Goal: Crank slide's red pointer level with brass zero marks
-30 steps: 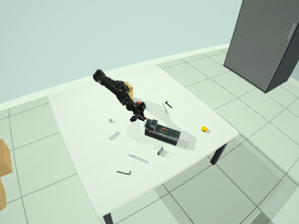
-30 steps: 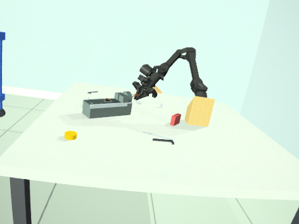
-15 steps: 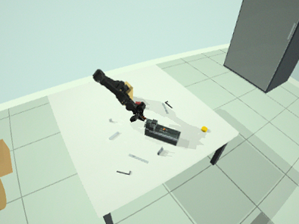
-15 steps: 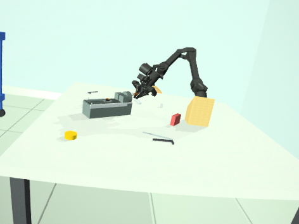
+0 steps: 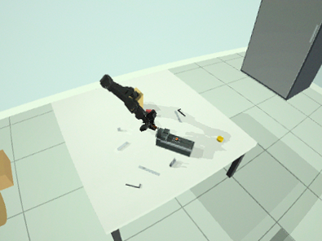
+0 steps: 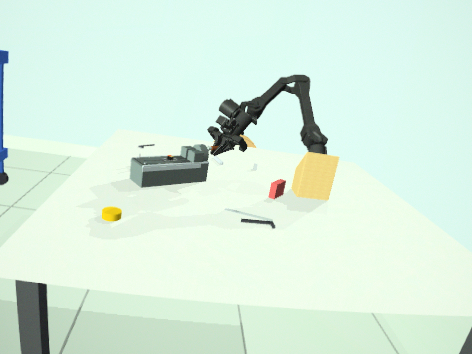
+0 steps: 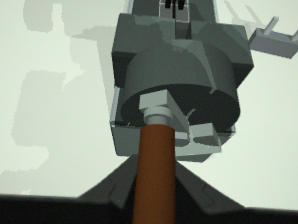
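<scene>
The dark grey machine (image 5: 174, 145) (image 6: 172, 176) stands on the table, its round housing (image 7: 180, 67) facing my arm. A pale grey crank arm (image 7: 155, 100) sits in front of the housing, with its handle end at the upper left in the wrist view. My gripper (image 5: 154, 128) (image 6: 214, 149) (image 7: 150, 163) is shut on the orange-brown handle (image 7: 156, 192), one finger on each side. A small orange spot (image 5: 176, 138) (image 6: 170, 157) shows on top of the machine. The red pointer and the brass zero marks cannot be made out, so their alignment cannot be told.
A grey bracket (image 5: 173, 163) (image 7: 274, 44) stands beside the machine. A yellow disc (image 5: 220, 138) (image 6: 111, 214) lies beyond its far end. A red block (image 6: 277, 189) and a tan block (image 6: 315, 176) stand near the arm's base. Black hex keys (image 5: 133, 185) (image 6: 257, 221) and grey bars (image 5: 149, 171) lie around.
</scene>
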Available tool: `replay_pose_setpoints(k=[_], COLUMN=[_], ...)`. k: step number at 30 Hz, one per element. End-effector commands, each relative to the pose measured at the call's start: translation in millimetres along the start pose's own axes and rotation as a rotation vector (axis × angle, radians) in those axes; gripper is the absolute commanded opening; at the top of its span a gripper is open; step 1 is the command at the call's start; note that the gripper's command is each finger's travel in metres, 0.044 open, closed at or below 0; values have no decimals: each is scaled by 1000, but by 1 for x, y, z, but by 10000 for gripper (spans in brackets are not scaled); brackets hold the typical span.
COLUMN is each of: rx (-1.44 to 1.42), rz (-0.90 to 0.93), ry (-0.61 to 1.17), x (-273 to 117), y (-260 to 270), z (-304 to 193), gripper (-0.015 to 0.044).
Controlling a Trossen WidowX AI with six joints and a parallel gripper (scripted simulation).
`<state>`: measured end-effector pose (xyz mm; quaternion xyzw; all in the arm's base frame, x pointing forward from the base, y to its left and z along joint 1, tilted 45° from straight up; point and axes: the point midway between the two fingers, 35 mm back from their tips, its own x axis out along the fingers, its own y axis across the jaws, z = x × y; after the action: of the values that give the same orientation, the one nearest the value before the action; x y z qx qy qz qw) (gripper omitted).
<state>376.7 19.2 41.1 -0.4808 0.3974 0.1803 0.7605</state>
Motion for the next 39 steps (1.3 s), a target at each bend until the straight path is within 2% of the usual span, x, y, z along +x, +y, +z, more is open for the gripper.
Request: replay_pose_setpoints(k=[1,39], rx=[2,2], rz=[-20,-20], ry=[-10,-10], x=[-4,-4], y=[-8,-12], z=[3,3], gripper=[0,0])
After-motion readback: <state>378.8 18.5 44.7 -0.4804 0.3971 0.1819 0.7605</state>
